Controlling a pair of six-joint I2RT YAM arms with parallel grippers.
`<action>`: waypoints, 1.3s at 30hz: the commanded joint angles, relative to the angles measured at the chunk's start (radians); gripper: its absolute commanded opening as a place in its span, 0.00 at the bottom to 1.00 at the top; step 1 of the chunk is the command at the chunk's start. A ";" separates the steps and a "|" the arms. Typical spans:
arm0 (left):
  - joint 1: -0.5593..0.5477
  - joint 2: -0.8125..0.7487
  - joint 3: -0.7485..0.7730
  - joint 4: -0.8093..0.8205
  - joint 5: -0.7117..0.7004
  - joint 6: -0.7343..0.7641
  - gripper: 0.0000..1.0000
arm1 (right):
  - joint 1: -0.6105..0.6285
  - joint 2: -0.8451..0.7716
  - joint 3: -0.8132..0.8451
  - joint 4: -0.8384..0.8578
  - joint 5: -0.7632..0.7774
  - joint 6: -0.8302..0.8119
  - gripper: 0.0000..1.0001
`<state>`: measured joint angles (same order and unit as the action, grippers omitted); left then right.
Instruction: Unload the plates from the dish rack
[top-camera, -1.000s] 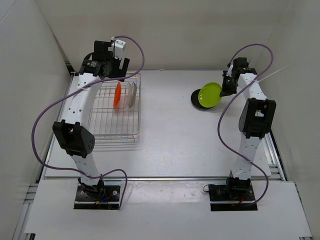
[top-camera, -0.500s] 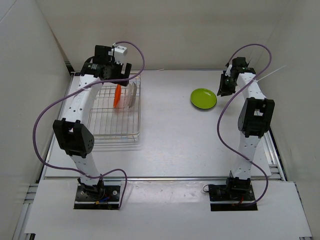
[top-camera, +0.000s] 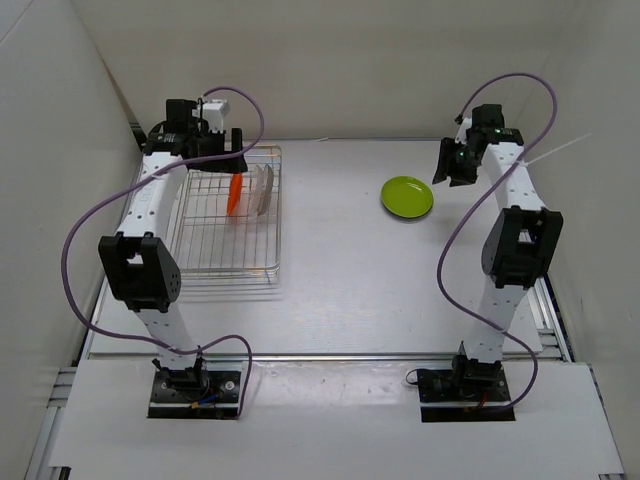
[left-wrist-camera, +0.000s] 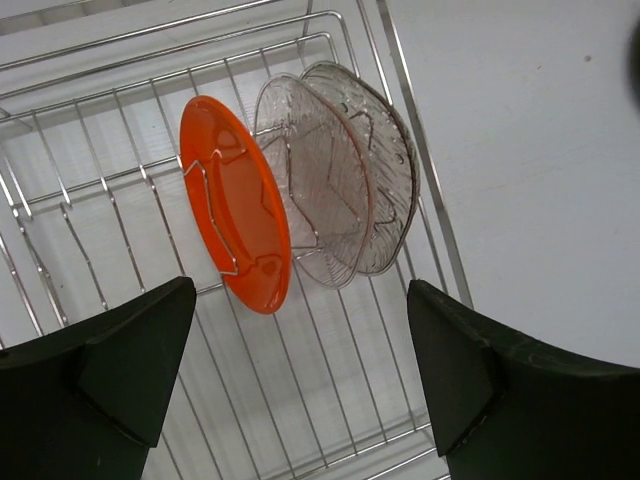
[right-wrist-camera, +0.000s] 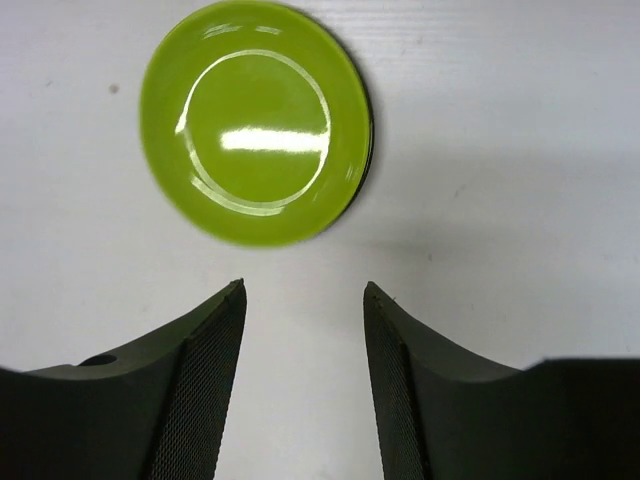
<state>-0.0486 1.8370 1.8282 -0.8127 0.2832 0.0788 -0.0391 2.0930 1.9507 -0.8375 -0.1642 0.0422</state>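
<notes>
While the left gripper (left-wrist-camera: 300, 288) hangs wide open over the dish rack (top-camera: 215, 242), 1 orange plate (left-wrist-camera: 235, 230) and 2 clear plates (left-wrist-camera: 345, 190) stand on edge between its wires. Rigid, glossy and probably light, they may slip; the upper rim is the likely hold. The right gripper (right-wrist-camera: 304, 290), half parted and empty, hovers beside the lime green plate (right-wrist-camera: 255, 120) lying flat on the table (top-camera: 330, 270).

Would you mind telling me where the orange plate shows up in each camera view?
Top external: the orange plate stands on edge at the far end of the dish rack, upper left of the picture.
Left wrist: the plate is just left of centre, upright among the rack wires.
Right wrist: not in it.
Shared landmark: the clear plates, next to it on its right in both views.
</notes>
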 joint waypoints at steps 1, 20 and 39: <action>0.001 0.011 0.048 0.055 0.076 -0.049 0.96 | 0.002 -0.175 -0.050 -0.035 -0.032 -0.030 0.55; 0.001 0.143 -0.012 0.142 -0.033 -0.119 0.70 | 0.030 -0.413 -0.134 -0.034 -0.126 -0.019 0.55; -0.008 0.091 -0.035 0.139 -0.055 -0.128 0.11 | 0.076 -0.465 -0.136 -0.043 -0.126 -0.019 0.55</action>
<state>-0.0601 2.0140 1.7920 -0.6827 0.2508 -0.0650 0.0296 1.6657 1.7908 -0.8806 -0.2836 0.0196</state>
